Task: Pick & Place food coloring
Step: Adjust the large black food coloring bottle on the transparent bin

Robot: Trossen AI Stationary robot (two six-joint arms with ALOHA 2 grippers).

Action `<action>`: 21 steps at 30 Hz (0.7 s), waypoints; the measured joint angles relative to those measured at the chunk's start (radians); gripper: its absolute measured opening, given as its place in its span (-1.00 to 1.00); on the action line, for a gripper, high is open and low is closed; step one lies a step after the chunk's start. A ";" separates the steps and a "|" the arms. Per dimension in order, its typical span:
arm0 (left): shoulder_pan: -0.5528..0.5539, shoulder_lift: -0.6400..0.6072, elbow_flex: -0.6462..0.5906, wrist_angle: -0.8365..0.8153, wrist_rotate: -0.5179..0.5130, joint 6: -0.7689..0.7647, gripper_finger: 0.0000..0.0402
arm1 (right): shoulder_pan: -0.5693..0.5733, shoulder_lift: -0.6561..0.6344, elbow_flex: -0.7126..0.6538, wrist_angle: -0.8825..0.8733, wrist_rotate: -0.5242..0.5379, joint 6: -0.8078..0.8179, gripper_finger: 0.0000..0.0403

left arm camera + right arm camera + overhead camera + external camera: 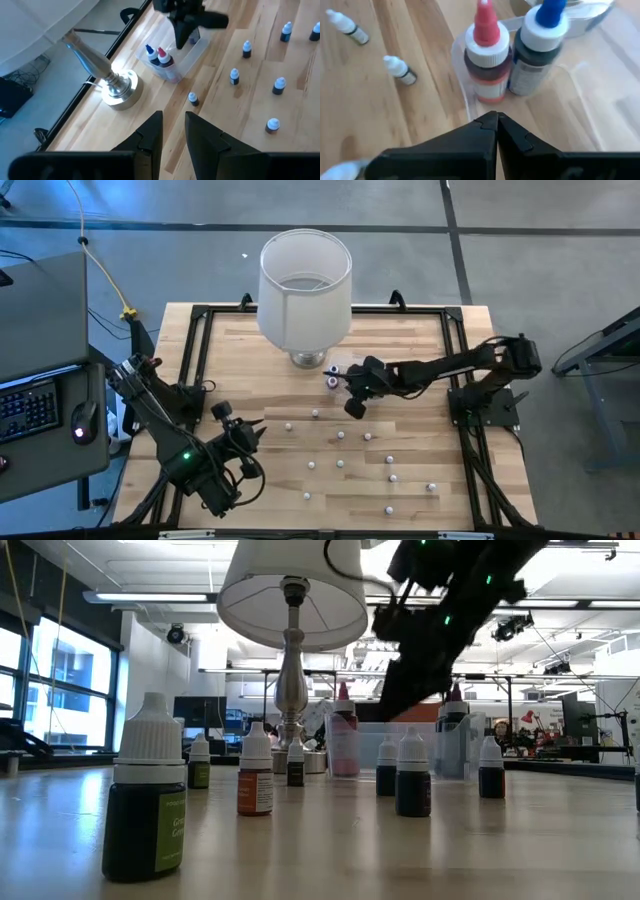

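Several tiny white-capped food coloring bottles stand upright, scattered over the near half of the wooden table; the low view shows them close up. A clear plastic tub near the lamp holds a few larger bottles, among them one with a red tip and one with a blue tip. My right gripper hovers shut just above the tub's near edge, holding nothing. My left gripper hangs open over the table's near left, well short of any bottle.
A lamp with a big white shade and a metal base stands at the far middle, right beside the tub. A black frame rims the table. A desk with a keyboard stands off to the left.
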 joint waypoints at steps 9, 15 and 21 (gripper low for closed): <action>0.000 0.000 0.000 0.000 -0.005 0.000 -0.61 | 0.016 -0.169 0.126 -0.383 0.066 -0.005 -1.00; 0.000 0.000 0.000 0.000 -0.005 -0.001 -0.61 | 0.008 -0.262 0.142 -0.396 0.067 -0.100 -0.97; 0.000 0.000 0.000 0.000 -0.004 -0.001 -0.61 | 0.001 -0.290 0.142 -0.395 0.080 -0.262 -0.97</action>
